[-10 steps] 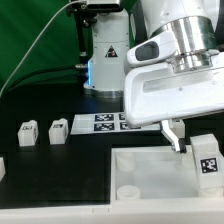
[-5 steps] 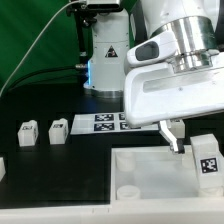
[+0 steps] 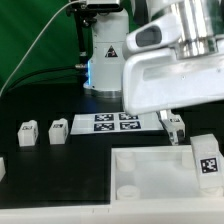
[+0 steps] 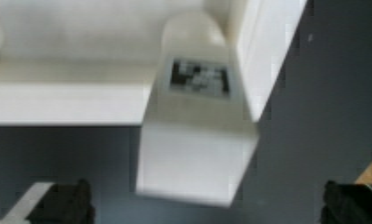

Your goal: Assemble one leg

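One leg [image 3: 207, 160], a small white block with a black-and-white tag, stands upright on the right part of the large white panel [image 3: 150, 172]. My gripper [image 3: 178, 132] hangs open and empty above that leg and clear of it. In the wrist view the same leg [image 4: 201, 120] shows blurred below the gripper [image 4: 209, 205]. The dark fingertips [image 4: 58, 203] stand wide apart on either side of it and do not touch it. Two more legs [image 3: 28, 132] [image 3: 58, 130] stand on the table at the exterior view's left.
The marker board [image 3: 108, 122] lies behind the panel. Another white part [image 3: 2, 168] is cut off at the exterior view's left edge. The robot's white base [image 3: 105, 55] stands at the back. The panel [image 4: 67, 90] has a raised rim and round corner holes.
The gripper has risen. The leg on the panel has stayed where it was.
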Tool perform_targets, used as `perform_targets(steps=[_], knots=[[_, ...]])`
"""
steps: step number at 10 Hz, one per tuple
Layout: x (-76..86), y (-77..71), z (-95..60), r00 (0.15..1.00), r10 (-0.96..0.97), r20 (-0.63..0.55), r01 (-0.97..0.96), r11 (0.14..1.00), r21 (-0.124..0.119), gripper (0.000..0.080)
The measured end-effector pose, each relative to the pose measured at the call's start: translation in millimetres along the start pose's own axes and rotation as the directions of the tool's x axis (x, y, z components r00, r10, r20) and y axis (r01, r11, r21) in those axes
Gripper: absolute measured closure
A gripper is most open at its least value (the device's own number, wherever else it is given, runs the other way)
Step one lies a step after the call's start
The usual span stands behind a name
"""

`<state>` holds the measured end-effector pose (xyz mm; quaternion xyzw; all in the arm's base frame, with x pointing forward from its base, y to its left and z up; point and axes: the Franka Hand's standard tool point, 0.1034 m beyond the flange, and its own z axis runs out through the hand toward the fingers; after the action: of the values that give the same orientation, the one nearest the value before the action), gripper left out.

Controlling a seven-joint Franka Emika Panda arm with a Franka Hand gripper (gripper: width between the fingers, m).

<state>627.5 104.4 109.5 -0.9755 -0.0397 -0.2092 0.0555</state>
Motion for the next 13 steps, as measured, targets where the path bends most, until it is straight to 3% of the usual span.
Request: perform_targets(steps=[1, 3, 5, 7, 8, 11, 12, 13], knots=[[2.7, 8.5, 1.6, 1.000, -0.009, 0.013, 0.009, 1.000, -0.005, 0.0151], [-7.0, 14.8, 6.2, 0.969, 0.006, 0.247, -0.010, 1.000, 0.014, 0.0151], [-9.8, 7.3, 2.5, 0.868, 0.010, 0.496, -0.034, 0.999, 0.039, 0.0151], [-10.5, -0.4, 6.7, 0.788, 0.012, 0.615, -0.053, 0.997, 0.049, 0.0151], [-4.0, -2.2, 11.6, 0.815, 0.012, 0.579, -0.049, 0.998, 0.049, 0.0151], [-5.8, 4.1, 22.2, 0.848, 0.005, 0.531, -0.038, 0.998, 0.052, 0.0151], [-7.4, 3.4, 22.1, 0.845, 0.004, 0.535, -0.038, 0.998, 0.052, 0.0180], [-7.5, 3.5, 22.4, 0.845, 0.004, 0.535, -0.038, 0.998, 0.052, 0.0314]])
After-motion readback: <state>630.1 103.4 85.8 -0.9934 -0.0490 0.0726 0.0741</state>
